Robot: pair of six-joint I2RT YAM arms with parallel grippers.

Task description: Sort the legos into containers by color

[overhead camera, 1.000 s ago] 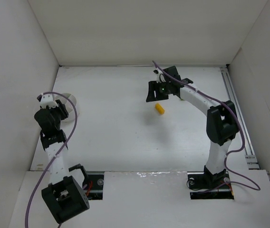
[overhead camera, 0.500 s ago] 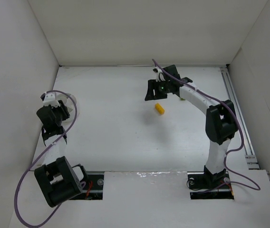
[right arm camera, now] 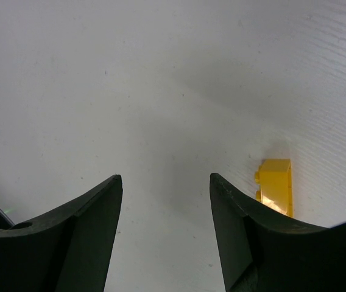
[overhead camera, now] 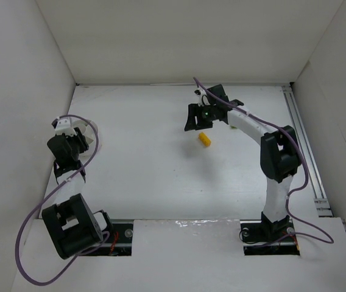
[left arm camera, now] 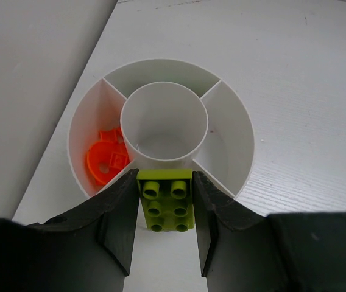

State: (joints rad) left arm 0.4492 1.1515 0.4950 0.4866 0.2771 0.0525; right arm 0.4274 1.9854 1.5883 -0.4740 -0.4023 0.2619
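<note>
Our left gripper [left arm camera: 165,182] has pulled back over the bowl [left arm camera: 241,141], clamping a lime brick [left arm camera: 166,201]. Drop coming! Right gripper [right arm camera: 165,182] hangs wide beside the yellow brick [right arm camera: 276,185].

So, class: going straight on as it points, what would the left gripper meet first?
Probably the white bowl, around its centre cup, led by the gripped lime brick; depth is unclear.
</note>
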